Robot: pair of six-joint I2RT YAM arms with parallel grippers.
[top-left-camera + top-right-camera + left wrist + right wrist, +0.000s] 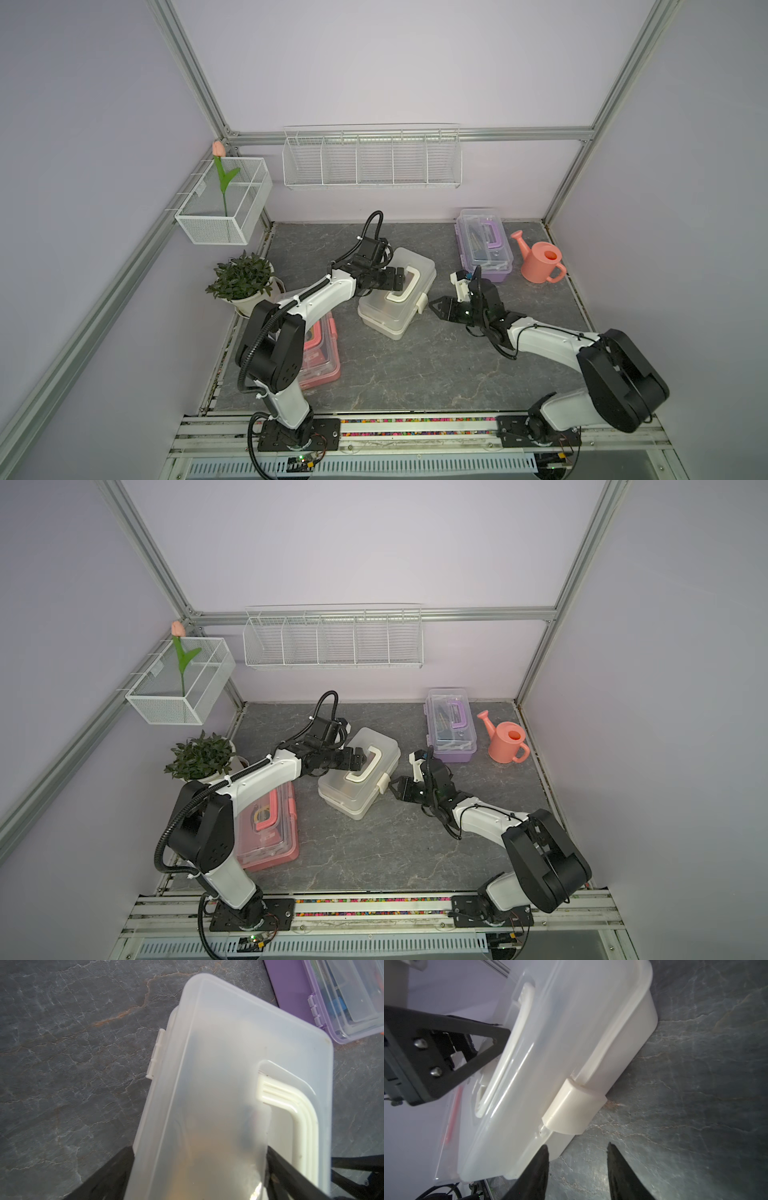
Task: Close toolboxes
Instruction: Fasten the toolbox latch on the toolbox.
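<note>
The white toolbox (pixel 390 307) lies askew in the middle of the table with its lid down. My left gripper (pixel 401 279) is open on top of it, one finger (pixel 108 1178) beside the lid's hinge edge, the other finger (pixel 291 1176) in the handle recess. My right gripper (pixel 577 1145) is open just in front of the box's front latch (pixel 574 1107), nothing between its jaws; the latch sticks out from the front wall. The purple toolbox (pixel 485 245) stands at the back right, lid down. The pink toolbox (pixel 270 825) sits at the left, partly hidden under my left arm.
A salmon watering can (pixel 540 259) stands right of the purple box. A potted plant (pixel 241 278) is at the table's left edge. White wire baskets hang on the back wall (pixel 372 160) and the left wall (pixel 224 199), the latter holding a tulip.
</note>
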